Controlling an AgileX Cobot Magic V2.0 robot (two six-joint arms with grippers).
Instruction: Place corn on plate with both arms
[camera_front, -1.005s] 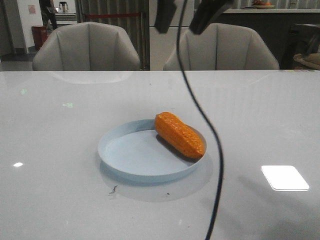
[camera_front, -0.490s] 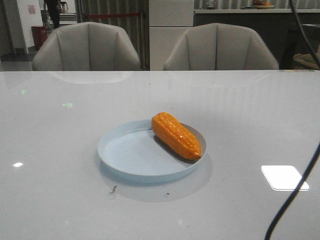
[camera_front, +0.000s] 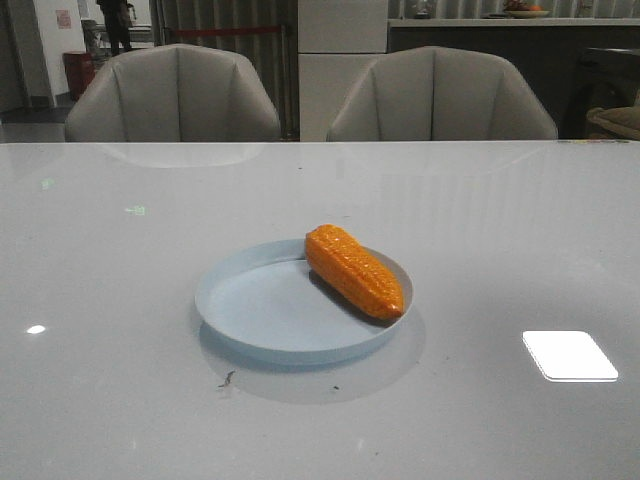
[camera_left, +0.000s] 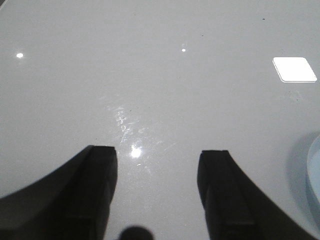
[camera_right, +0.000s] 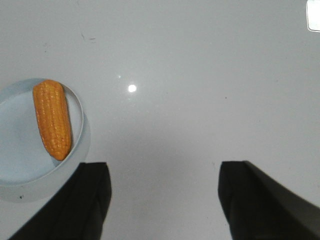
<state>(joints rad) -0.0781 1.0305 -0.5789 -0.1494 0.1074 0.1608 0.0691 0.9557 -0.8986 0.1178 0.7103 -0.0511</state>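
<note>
From the front, the corn lies inside the pale blue plate, on the plate's right side, its blunt end toward the far rim and its tapered tip close against the near right rim. The plate sits on the glossy white table; two grey chairs stand behind it. Neither of my arms shows in this view.

Through my left wrist camera, my left gripper is partly open with nothing between its dark fingers, only bare scuffed tabletop under them. A sliver of the plate's rim shows at the edge of this picture, so this claw hangs near the plate but apart from it.

Through my right wrist camera, my right gripper is wide and also empty. The corn rests in the plate, off to one side of my fingers, and the plate's rim comes close beside one of them.

I judge the placing done. The risk now is my own movement: a low sweep of the right claw could clip the rim and jolt the plate, and since the cob is round and glossy and its tip lies so near the rim, a knock could roll it out onto the table.
</note>
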